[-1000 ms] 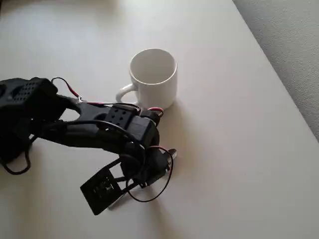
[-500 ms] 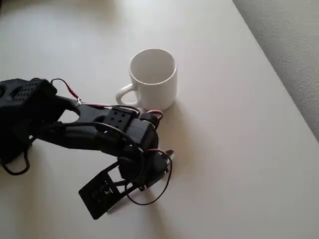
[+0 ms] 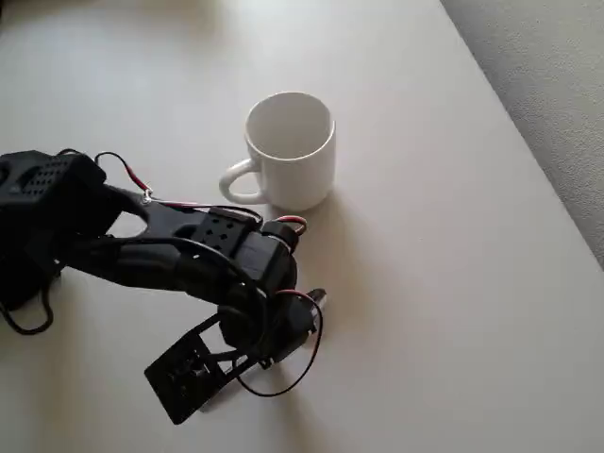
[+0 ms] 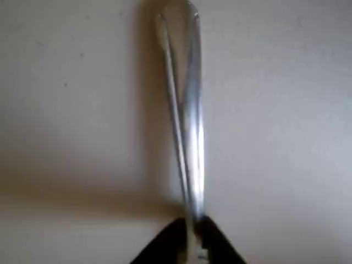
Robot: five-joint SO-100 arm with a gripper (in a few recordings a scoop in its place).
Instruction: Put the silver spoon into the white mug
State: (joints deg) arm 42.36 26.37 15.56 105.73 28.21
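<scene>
In your wrist view the silver spoon [image 4: 187, 115] runs lengthwise straight up the picture, its slim handle coming down to the black tips of the end effector [image 4: 190, 242], which are closed tight on its lower end; the far end reaches the top edge, blurred. It lies close over the pale desk [image 4: 286, 137]. In the overhead view the white mug [image 3: 290, 149] stands upright, handle to picture left, apart from the arm's wrist, which sits below it. Since a second ago the arm has slid slightly down and left, further from the mug; the mug has stayed put.
</scene>
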